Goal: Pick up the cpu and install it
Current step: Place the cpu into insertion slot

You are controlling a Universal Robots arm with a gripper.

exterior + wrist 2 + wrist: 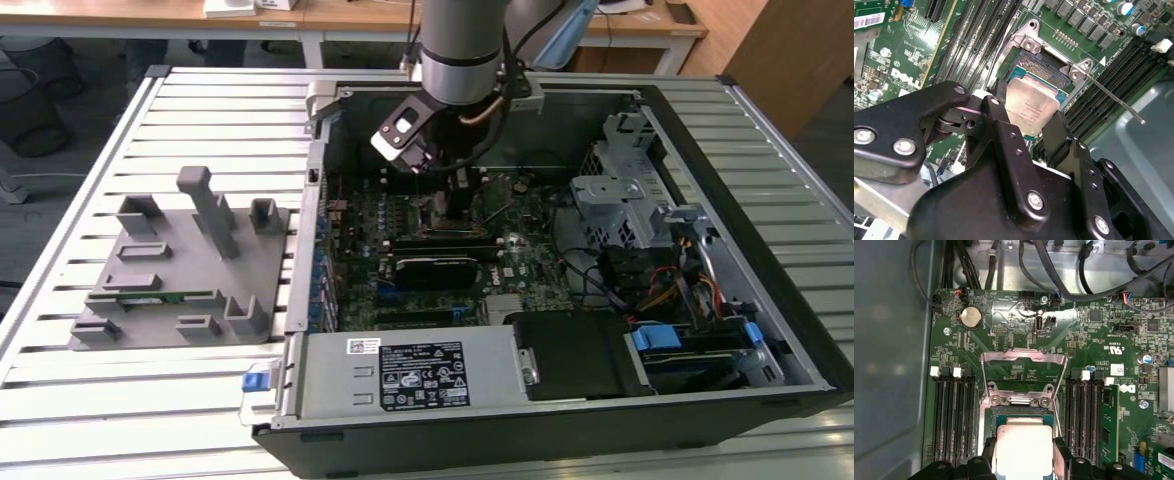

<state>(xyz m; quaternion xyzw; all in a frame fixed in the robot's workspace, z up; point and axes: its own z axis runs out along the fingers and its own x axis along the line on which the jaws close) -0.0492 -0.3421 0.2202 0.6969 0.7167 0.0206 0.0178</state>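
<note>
A slatted metal table (200, 120) carries an open computer case (534, 432), with a grey fixture (187, 270) on the exterior view's left. Inside lies the green motherboard (1004, 330). The gripper (1026, 117) has its two black fingers (1061, 455) closed against opposite edges of the cpu (1024, 447), which sits at the open socket (1041, 65); whether it is seated I cannot tell

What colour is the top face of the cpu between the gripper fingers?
Silvery-white metal with a thin darker rim. The cpu shows best in the first wrist view.
</note>
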